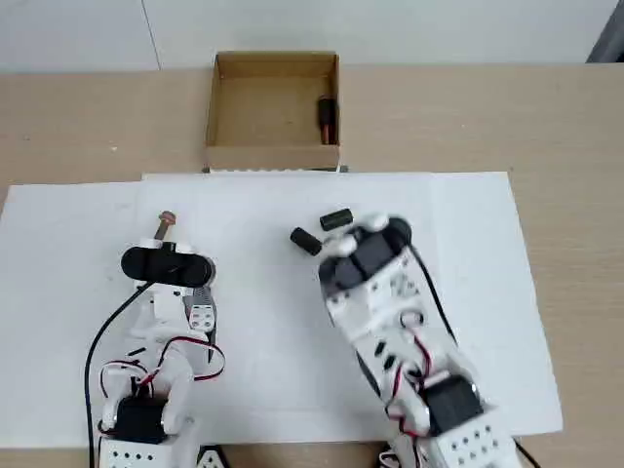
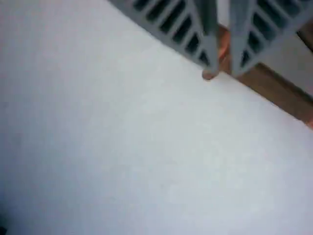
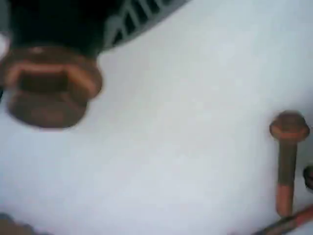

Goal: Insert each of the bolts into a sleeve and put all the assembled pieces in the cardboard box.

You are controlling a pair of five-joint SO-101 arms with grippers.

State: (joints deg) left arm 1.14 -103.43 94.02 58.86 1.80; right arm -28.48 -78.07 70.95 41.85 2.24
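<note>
copper bolt [image 2: 223,44] beneath left pincer [image 2: 222,68], jaws nearly closed

Plastic, metal, paper.
My left pincer [image 2: 221,68] is ribbed grey plastic, the bolt [image 2: 223,43] coppery metal, the paper [image 2: 122,147] matt.

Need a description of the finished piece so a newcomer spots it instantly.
Start at the cardboard box at the far side of the table, beyond the white sheet. Against its right wall lies a black sleeve with a reddish bolt in it. It is the only piece inside the box; two other sleeves lie out on the sheet.
</note>
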